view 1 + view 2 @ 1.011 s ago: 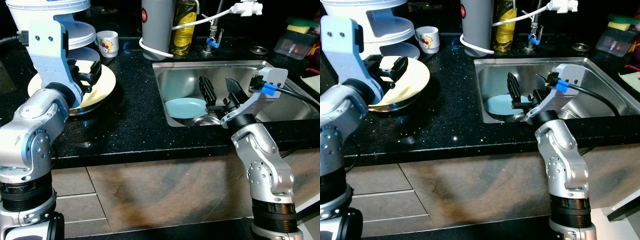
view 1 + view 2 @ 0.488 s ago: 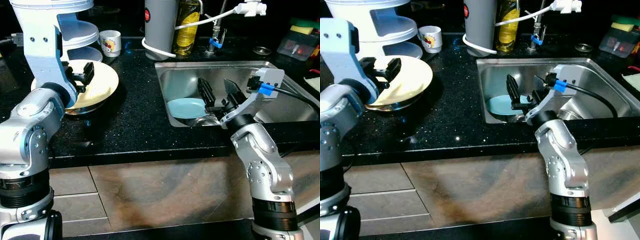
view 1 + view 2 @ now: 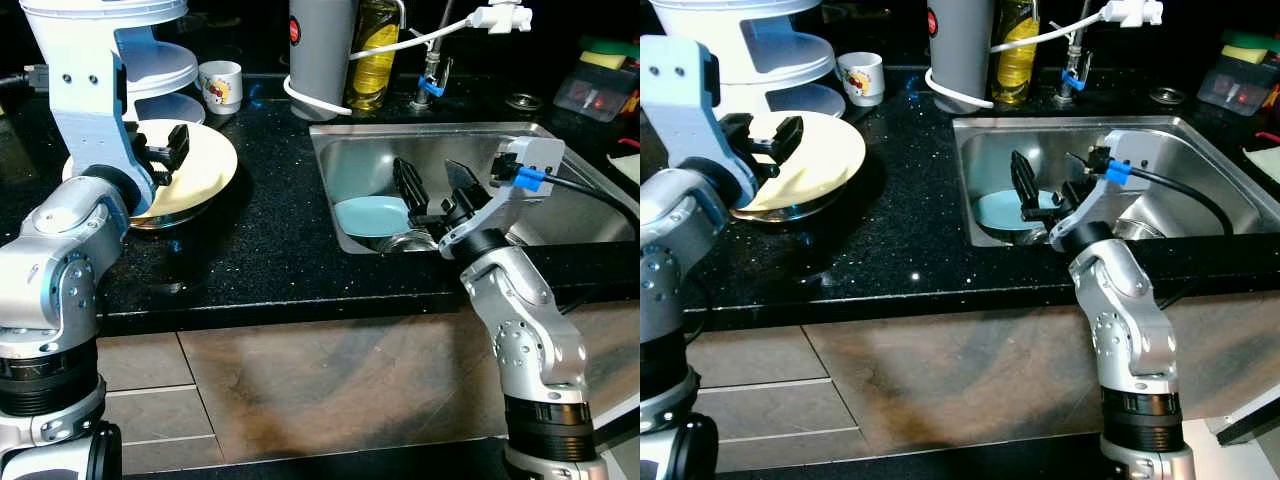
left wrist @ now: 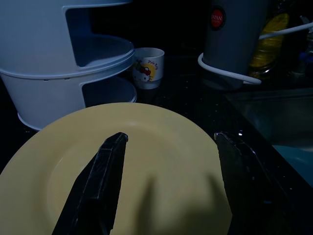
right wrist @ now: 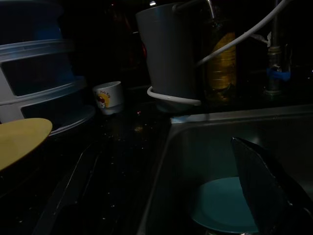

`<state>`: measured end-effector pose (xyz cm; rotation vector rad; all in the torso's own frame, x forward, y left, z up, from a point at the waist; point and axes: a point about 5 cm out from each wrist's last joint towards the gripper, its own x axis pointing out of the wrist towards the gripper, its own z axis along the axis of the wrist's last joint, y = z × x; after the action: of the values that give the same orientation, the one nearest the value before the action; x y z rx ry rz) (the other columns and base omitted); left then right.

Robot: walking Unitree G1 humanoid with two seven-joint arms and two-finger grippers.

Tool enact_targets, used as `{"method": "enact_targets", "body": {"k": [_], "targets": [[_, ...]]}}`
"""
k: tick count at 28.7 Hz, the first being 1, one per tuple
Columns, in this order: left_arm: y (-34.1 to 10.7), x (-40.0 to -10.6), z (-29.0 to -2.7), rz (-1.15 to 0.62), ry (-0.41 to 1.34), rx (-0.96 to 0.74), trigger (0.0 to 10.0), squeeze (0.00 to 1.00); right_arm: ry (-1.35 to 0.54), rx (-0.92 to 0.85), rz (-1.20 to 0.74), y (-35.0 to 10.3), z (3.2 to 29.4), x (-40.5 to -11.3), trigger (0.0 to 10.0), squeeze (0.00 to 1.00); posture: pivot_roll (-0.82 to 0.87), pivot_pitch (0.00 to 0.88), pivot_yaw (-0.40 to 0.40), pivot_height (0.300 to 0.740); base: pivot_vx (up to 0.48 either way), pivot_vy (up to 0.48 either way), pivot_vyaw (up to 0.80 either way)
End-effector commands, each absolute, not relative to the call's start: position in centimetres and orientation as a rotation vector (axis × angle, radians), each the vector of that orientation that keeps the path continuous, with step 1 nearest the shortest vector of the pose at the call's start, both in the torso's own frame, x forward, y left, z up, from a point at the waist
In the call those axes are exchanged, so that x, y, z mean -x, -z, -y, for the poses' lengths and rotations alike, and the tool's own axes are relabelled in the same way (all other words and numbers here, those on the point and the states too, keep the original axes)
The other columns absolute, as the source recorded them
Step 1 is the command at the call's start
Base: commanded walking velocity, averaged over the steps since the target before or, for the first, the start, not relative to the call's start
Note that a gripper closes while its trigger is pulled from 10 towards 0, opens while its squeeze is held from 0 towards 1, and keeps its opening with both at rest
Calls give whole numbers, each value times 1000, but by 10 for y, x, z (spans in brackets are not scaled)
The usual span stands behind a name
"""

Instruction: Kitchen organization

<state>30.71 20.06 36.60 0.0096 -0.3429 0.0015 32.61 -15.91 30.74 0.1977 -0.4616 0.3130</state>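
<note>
Black speckled countertop w/ steel sink; brown tiled cabinet front below; dim light.

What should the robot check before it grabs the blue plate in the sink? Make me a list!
1. Right gripper fingers spread wide: ok.
2. Right gripper hangs over the sink, well above the blue plate: ok.
3. Fingers around the blue plate's rim: not ok, still above it.
4. Blue plate free of whatever lies beneath it: cannot tell.
5. Left gripper open over the yellow plate, not gripping it: ok.
6. Cup out of the way: ok.
</note>
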Motion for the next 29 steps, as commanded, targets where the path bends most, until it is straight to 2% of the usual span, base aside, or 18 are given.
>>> {"method": "enact_targets", "body": {"k": [1,29], "targets": [[-367,-304,-202,364,-10,-11,10000,0,-320,-195,452,-306,159,-327,10000,0,41,209,-36,740,270,0,0],[-371,-301,-202,397,-10,12,10000,0,-331,-197,452,-307,158,-327,10000,0,40,207,-39,740,357,0,0]]}}
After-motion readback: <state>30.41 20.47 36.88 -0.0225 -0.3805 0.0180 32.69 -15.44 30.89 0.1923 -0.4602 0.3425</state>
